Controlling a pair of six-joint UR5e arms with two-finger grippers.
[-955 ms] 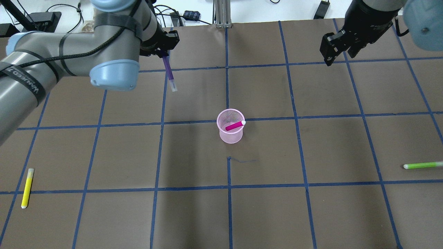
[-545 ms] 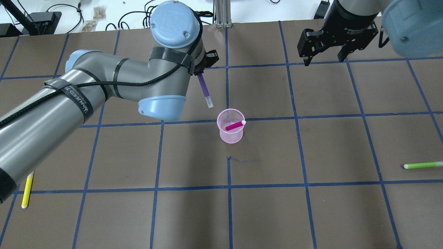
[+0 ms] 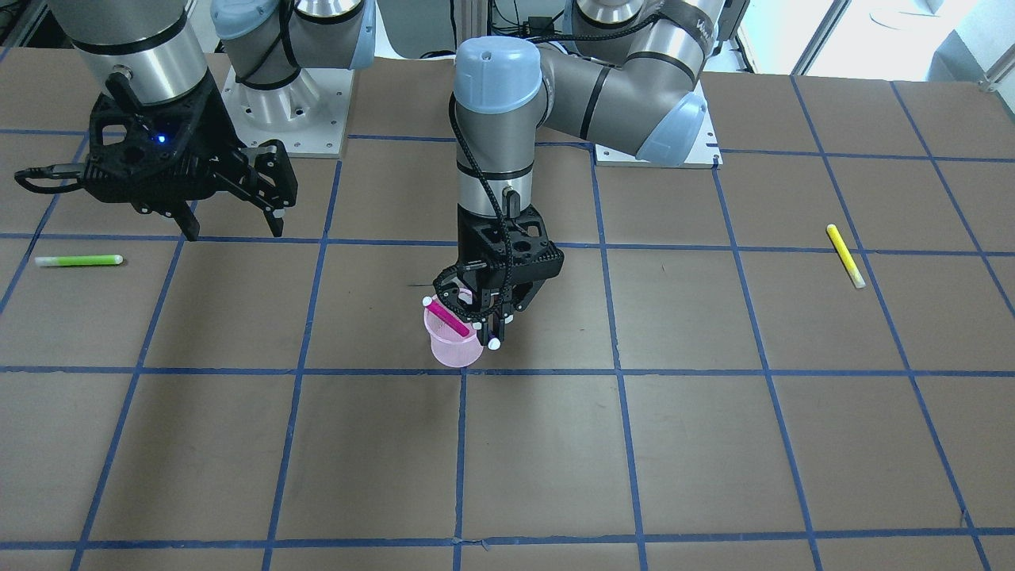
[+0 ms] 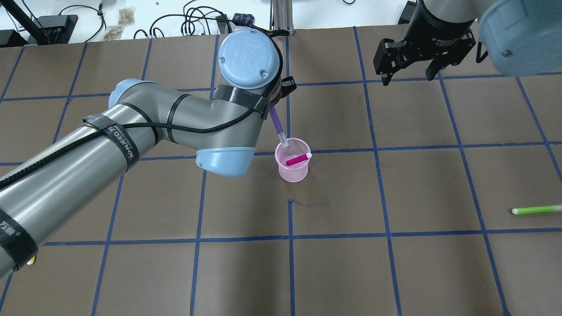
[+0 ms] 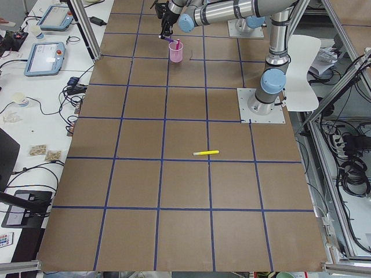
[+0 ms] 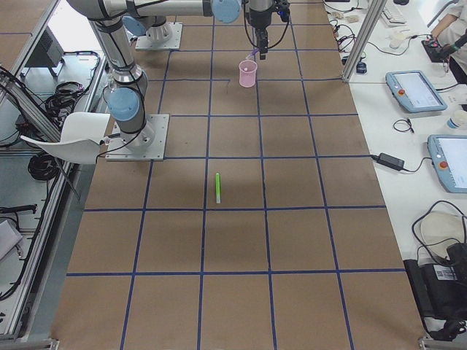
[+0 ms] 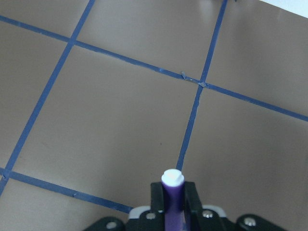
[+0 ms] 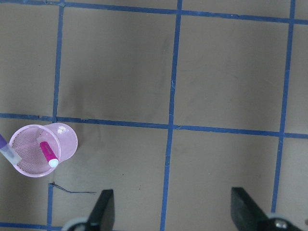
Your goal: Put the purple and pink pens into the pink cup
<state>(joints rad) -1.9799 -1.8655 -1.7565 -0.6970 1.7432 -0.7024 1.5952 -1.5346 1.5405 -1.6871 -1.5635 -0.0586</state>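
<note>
The pink mesh cup (image 4: 292, 171) stands near the table's middle with the pink pen (image 4: 298, 159) leaning inside it. My left gripper (image 7: 172, 201) is shut on the purple pen (image 4: 278, 126), which hangs tilted with its lower tip at the cup's far-left rim. In the front view the left gripper (image 3: 496, 313) hovers right beside and above the cup (image 3: 453, 349). My right gripper (image 4: 409, 72) is open and empty, high over the far right of the table. The right wrist view shows the cup (image 8: 65, 139), the pink pen (image 8: 47, 153) and the purple pen's tip (image 8: 7, 151).
A green pen (image 4: 535, 210) lies on the right part of the table. A yellow pen (image 3: 845, 255) lies on the robot's left side, mostly hidden under my left arm in the overhead view. Blue tape lines grid the brown table.
My left arm has swung right and toward the cup with the purple pen, whose tip has gone from far-left of the cup to its rim. My right gripper has shifted left a little.
</note>
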